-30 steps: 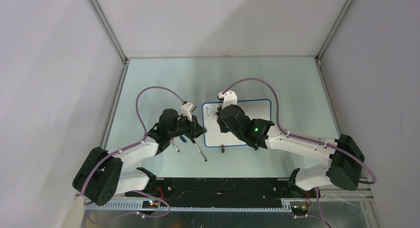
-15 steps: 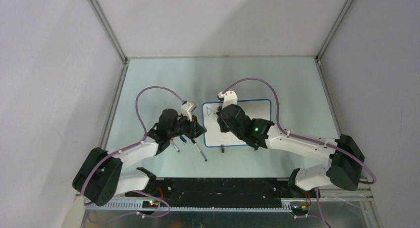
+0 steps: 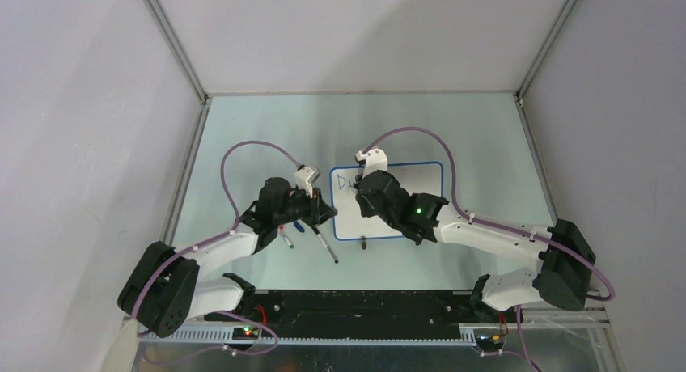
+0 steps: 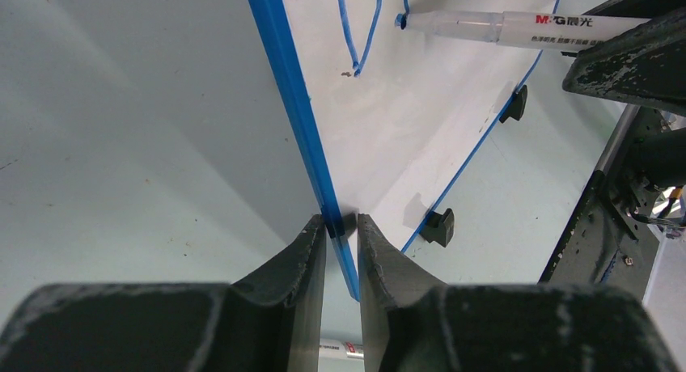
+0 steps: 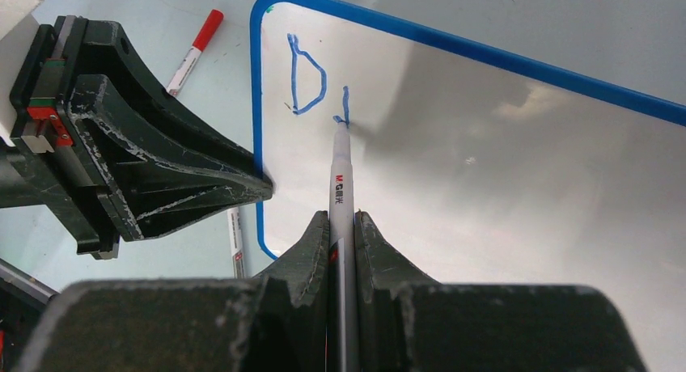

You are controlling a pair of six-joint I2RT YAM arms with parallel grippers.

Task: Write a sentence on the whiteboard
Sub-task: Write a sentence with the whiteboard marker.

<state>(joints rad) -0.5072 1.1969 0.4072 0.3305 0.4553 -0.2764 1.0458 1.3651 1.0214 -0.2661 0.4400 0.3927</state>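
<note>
Blue ink on the mid-table whiteboard (image 5: pixel 501 210) is only a D (image 5: pixel 307 85) and a stroke at 10 o'clock; right gripper (image 5: pixel 343 226) pinches the marker (image 5: pixel 339 166), left gripper (image 4: pixel 341 226) clamps it at 9 o'clock, so I'd say letter two needs finishing.

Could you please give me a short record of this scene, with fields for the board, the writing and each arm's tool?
whiteboard: propped at a slant on the table, blue rim, mostly blank
sentence: only a blue D and one short stroke beside it
left tool: clamped on the whiteboard's blue rim
right tool: shut on the marker, its tip touching the board at that stroke
spare: red-capped marker on the table beside the board
</note>
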